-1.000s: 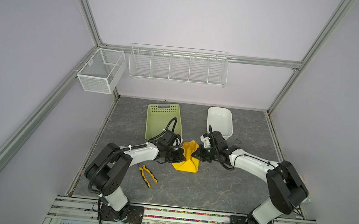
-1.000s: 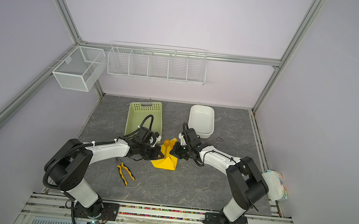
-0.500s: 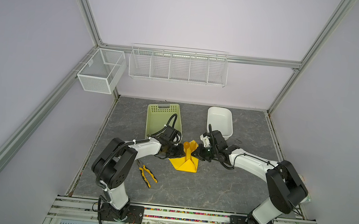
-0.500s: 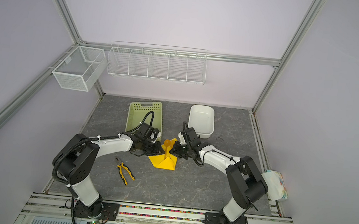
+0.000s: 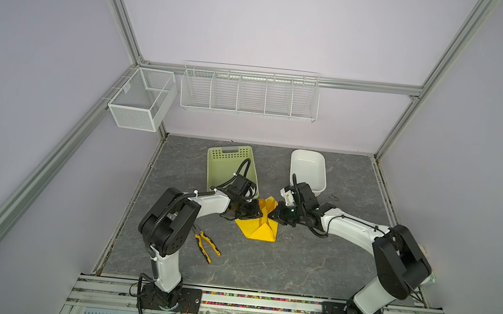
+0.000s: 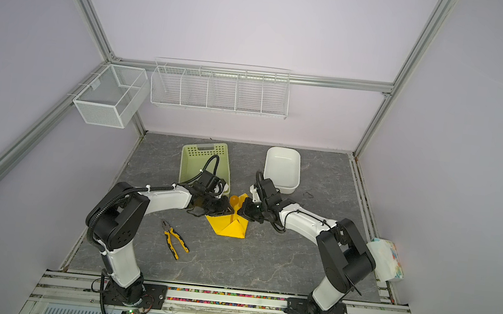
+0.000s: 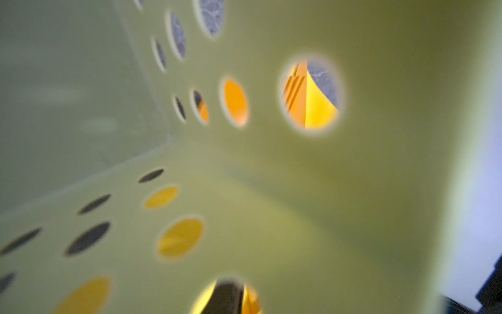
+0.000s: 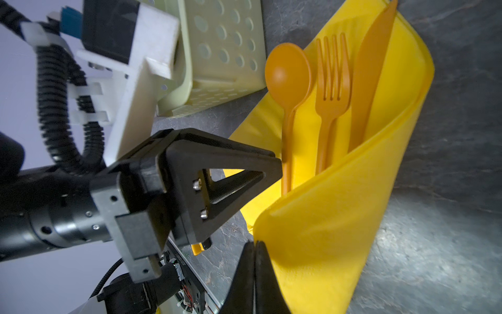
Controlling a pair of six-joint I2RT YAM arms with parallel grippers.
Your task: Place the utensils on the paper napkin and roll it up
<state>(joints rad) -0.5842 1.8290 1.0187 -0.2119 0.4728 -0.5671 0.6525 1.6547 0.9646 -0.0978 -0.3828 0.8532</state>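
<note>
1. Right gripper (image 8: 255,244): the jaws are pressed together and seem to pinch the edge of the napkin's (image 8: 339,217) raised flap, which curls over the handles.
2. Left gripper (image 8: 277,165): the tips sit just beside the spoon (image 8: 288,73) handle, low over the other side of the sheet. The jaws are slightly parted, but seen side-on, so I cannot tell whether they hold any paper.
3. Utensils (image 5: 261,202): spoon, fork (image 8: 331,81) and knife (image 8: 372,68) lie side by side on the napkin. Their heads are bare and point towards the basket (image 8: 225,40), and their handles are partly under the flap. The spoon bowl reaches past the paper's edge.
4. The napkin lies mid-table between the arms, just in front of the basket's corner. In both top views its near part is folded into a triangle.
5. The step in hand, as I judge it, is the first wrap: carrying the flap across the handles.
   - Pull low and evenly so the thin paper does not tear at the pinch.
   - Draw it snug against the knife so the roll starts tight.
   - Use the left tips to pin the spoon side, so the three pieces neither slide nor fan out.
6. Room is tight on the left — that wrist view shows little beyond the basket's perforated wall. The pliers (image 5: 206,244) lie well apart and should not interfere.
</note>
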